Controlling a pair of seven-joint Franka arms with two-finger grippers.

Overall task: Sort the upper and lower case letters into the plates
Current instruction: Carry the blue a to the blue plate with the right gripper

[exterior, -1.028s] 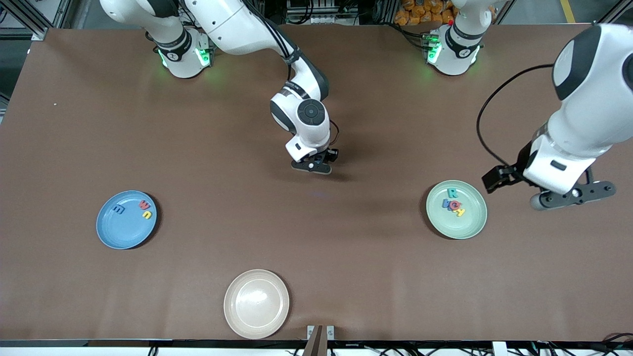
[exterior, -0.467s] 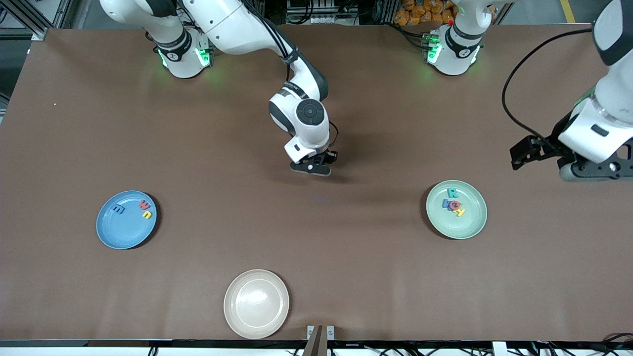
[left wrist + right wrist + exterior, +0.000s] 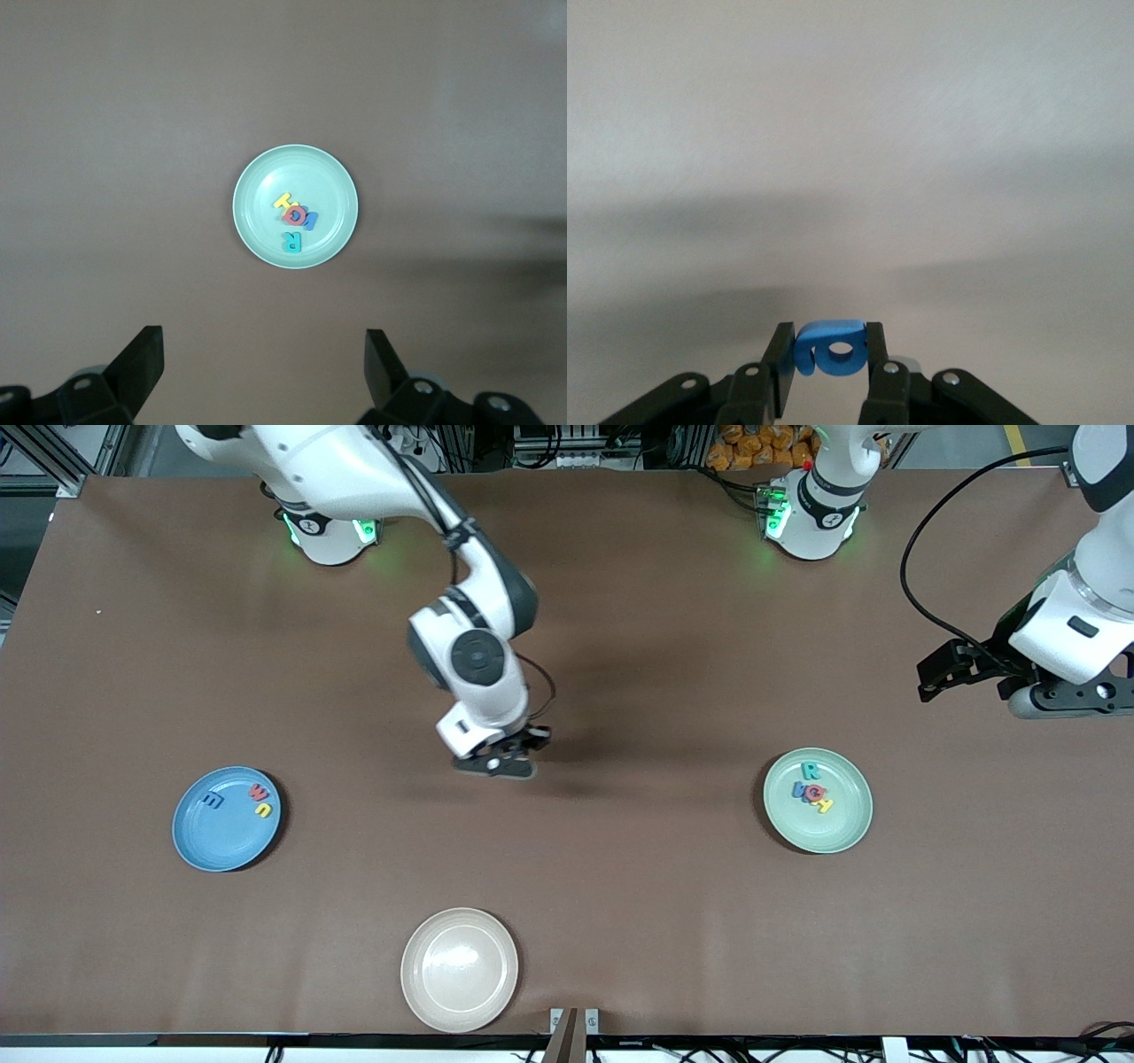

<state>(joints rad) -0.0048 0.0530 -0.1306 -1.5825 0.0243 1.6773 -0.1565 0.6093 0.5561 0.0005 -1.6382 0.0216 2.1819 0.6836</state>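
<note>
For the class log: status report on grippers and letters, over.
Right gripper shut on blue letter, over bare table. Left gripper open, waiting by mint plate. Path to blue plate looks clear.

1. The desk (image 3: pixel 673 921) wears a brown matt covering, smooth and cloth-like.
2. The mint green plate (image 3: pixel 842 833), light blue plate (image 3: pixel 208 846) and cream-beige plate (image 3: pixel 425 992) look matt, with a soft sheen on the beige one.
3. The blue letter (image 3: pixel 830 351) looks like soft, matt foam.
4. The right tool (image 3: pixel 827 372) has matt black plastic-looking fingers.
5. The arm shells are glossy white plastic.
</note>
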